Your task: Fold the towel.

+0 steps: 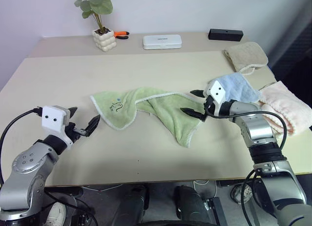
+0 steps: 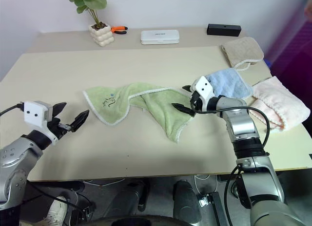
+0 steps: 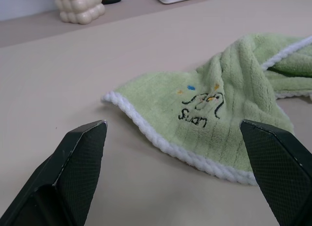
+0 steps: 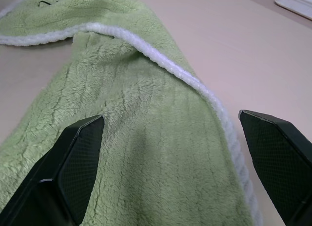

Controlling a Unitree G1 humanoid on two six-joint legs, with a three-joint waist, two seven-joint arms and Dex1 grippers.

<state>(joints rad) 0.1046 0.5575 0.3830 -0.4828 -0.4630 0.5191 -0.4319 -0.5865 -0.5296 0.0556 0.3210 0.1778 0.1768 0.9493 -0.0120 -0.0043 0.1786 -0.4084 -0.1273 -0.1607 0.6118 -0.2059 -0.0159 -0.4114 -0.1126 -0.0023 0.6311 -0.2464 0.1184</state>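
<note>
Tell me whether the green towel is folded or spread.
Neither: the green towel lies crumpled and twisted on the table, one part lapped over another, its edges uneven.

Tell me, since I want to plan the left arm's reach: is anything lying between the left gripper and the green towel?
Nothing visible. Bare table lies between the open left gripper and the towel; its embroidered corner faces the gripper. The open right gripper is over the towel's other end.

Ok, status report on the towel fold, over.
Left gripper open, short of the towel. Right gripper open over its right end. Towel twisted, unfolded, flat on the table. Nothing in the way.
</note>
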